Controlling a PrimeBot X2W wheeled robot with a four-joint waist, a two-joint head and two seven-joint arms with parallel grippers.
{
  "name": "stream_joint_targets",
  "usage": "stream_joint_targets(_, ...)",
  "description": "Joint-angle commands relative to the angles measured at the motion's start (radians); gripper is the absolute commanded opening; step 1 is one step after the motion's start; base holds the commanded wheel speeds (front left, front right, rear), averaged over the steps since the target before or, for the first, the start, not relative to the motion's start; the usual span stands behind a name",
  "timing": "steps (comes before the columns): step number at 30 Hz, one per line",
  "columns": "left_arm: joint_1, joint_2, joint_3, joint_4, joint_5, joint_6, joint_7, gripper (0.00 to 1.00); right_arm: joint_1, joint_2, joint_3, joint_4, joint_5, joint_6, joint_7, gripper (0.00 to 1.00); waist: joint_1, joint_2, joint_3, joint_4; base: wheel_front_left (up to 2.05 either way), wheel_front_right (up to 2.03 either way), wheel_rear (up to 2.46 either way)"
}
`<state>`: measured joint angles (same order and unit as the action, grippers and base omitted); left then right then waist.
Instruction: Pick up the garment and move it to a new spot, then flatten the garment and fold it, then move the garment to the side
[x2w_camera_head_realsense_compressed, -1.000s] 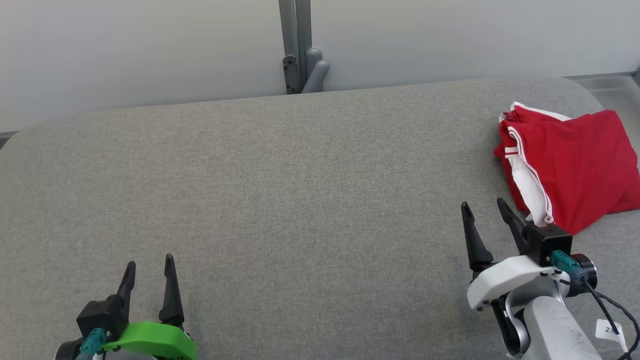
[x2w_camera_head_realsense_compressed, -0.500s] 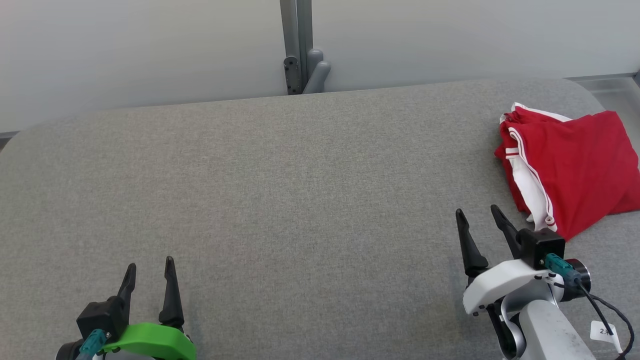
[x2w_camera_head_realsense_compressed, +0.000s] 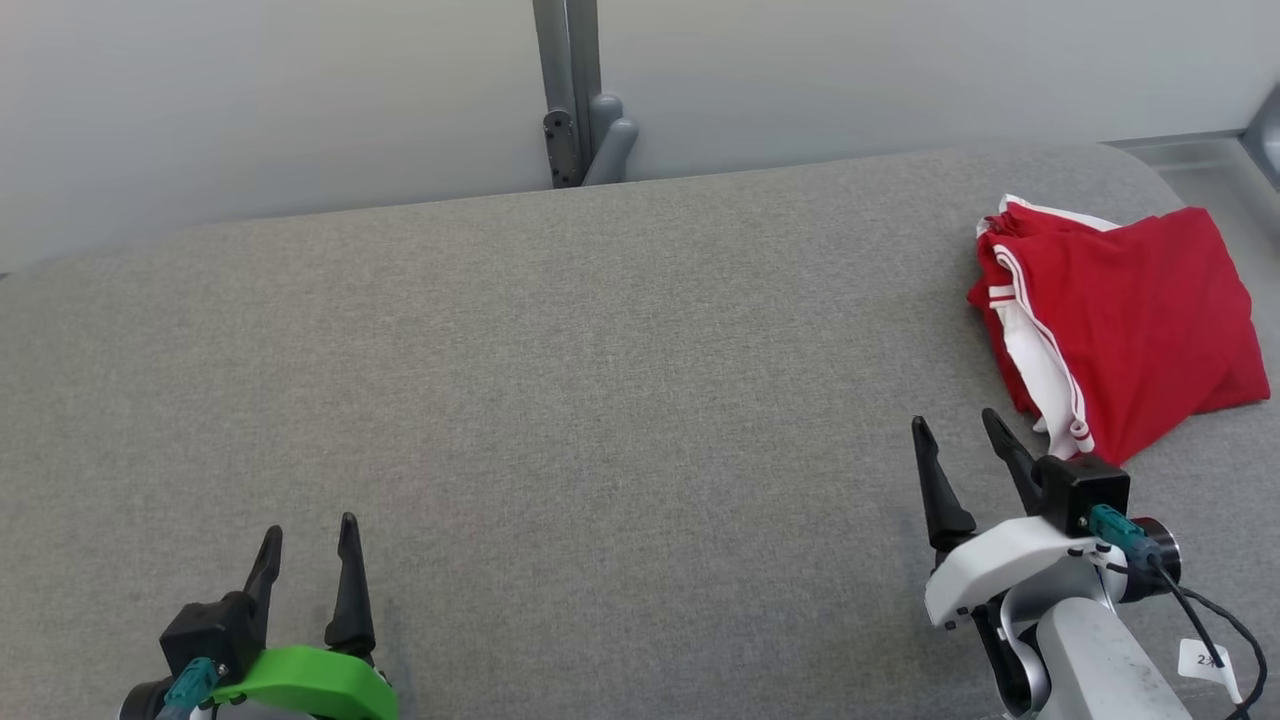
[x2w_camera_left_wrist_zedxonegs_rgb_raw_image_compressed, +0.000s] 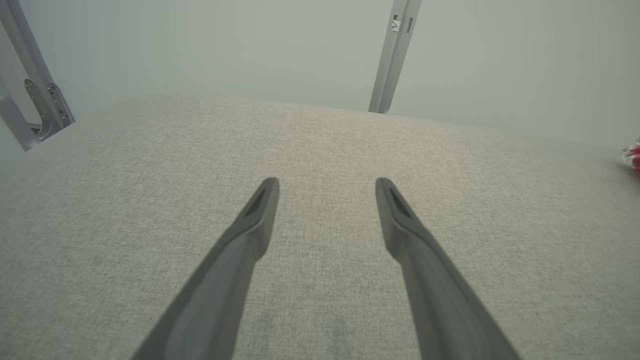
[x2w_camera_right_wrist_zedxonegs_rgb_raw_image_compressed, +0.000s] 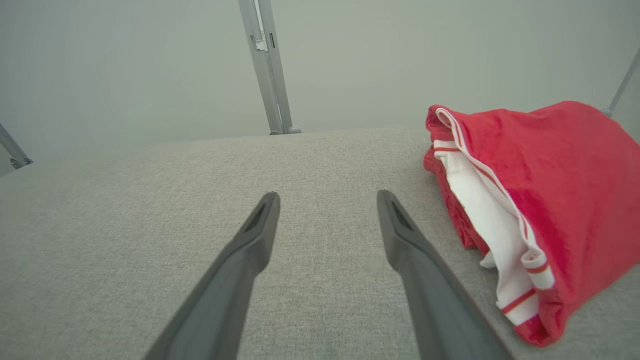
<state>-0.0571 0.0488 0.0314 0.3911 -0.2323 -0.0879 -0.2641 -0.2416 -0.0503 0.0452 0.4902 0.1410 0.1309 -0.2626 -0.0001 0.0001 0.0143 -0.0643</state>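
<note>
Presently, my left gripper (x2w_camera_head_realsense_compressed: 310, 528) and right gripper (x2w_camera_head_realsense_compressed: 954, 420) both stand wide and empty, while the red garment (x2w_camera_head_realsense_compressed: 1140, 320) lies doubled over at the table's (x2w_camera_head_realsense_compressed: 600, 400) 2 o'clock edge, so I cannot tell whether every step remains or all are done.

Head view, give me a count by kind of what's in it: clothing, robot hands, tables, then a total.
Garments: 1, the red garment with white trim, lying at the table's right end.
Robot hands: 2, the left hand and the right hand, both open and empty.
Tables: 1, the grey table.
Total: 4.
</note>
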Motion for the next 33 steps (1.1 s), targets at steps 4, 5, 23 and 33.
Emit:
stream_joint_targets(4,-0.001,0.004,0.001,0.001,0.006,-0.005,0.001,1.0,-0.003,-0.002,-0.001,-0.011,0.0,0.0,-0.002,1.0,0.0001,-0.0001,0.003,-0.002,0.0,0.0,0.0)
stream_joint_targets(5,-0.001,0.004,0.001,0.002,0.007,-0.005,0.001,1.0,0.002,-0.002,-0.009,-0.008,0.014,0.0,-0.002,1.0,0.0001,-0.0001,0.003,-0.002,0.0,0.0,0.0)
stream_joint_targets(23,0.004,-0.007,-0.005,0.045,-0.065,-0.017,0.021,0.0,0.035,0.006,-0.005,0.021,0.071,0.0,0.022,0.0,0.0001,-0.0001,0.0,-0.004,0.0,0.0,0.0)
stream_joint_targets(33,-0.004,-0.006,0.005,0.017,-0.247,-0.021,0.068,0.0,0.049,0.005,-0.023,-0.019,0.265,0.0,0.068,0.0,0.0001,-0.0001,-0.001,0.001,0.0,0.0,0.0)
